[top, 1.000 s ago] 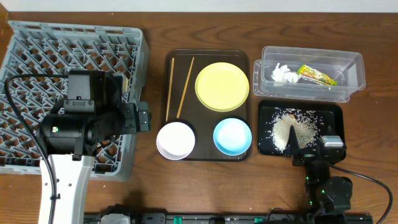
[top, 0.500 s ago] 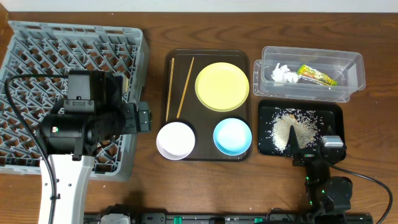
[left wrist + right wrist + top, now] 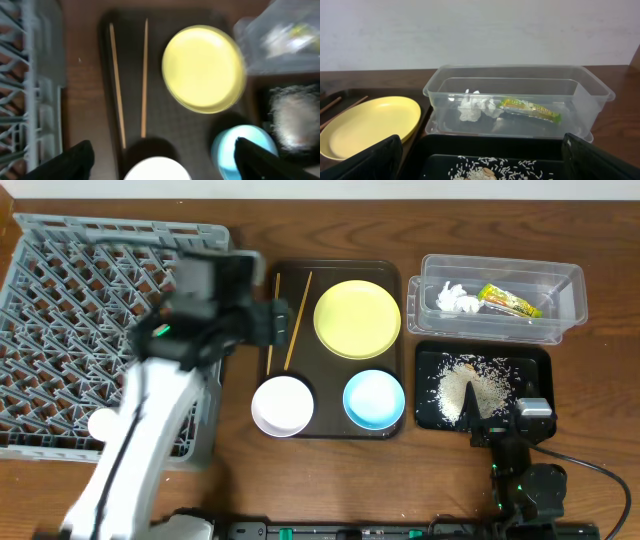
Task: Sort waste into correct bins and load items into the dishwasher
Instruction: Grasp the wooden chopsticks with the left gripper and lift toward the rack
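Left end effector (image 3: 164,157) above dark tray (image 3: 186,131)

A dark wooden tabletop (image 3: 330,480), seen from above, carries four things. A large grey dish rack (image 3: 70,310) sits at the left. A dark brown serving tray (image 3: 338,264) lies in the middle, just beside the rack. On the right, a clear plastic tub (image 3: 570,300) sits toward the back, with a shallow black tray (image 3: 530,365) just in front of it, near the serving tray
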